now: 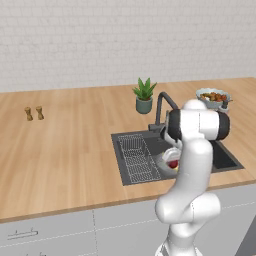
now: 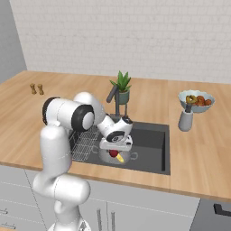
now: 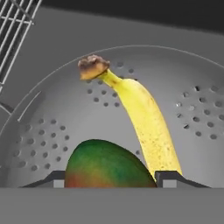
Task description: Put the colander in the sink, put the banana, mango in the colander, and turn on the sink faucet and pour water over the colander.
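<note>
Hand view: colander [image 3: 131,87] fills most of the frame, perforated light-grey bowl. Banana [image 3: 140,118] lies inside it, brown stem end at about 11 o'clock, body curving down toward 5 o'clock. Mango [image 3: 107,166], green above and reddish below, sits at 6 o'clock of the bowl, touching the banana's lower end. Claw [image 3: 109,180]: the two dark fingertips stand on either side of the mango, the right one in front of the banana's lower end; whether they press on it or merely flank it cannot be told. Wire rack [image 3: 15,26] at 10 o'clock, outside the colander.

Right base view: colander [image 2: 131,156] rests in the sink [image 2: 153,140], near its front wall, with the hand directly above it. Red and yellow fruit visible under the hand. Sink faucet [image 2: 113,99] at 12 o'clock behind the basin. Potted plant [image 2: 121,88] stands just behind the faucet on the desk [image 2: 198,149]. Fruit bowl [image 2: 196,100] and a grey bottle [image 2: 185,119] at 3 o'clock.
</note>
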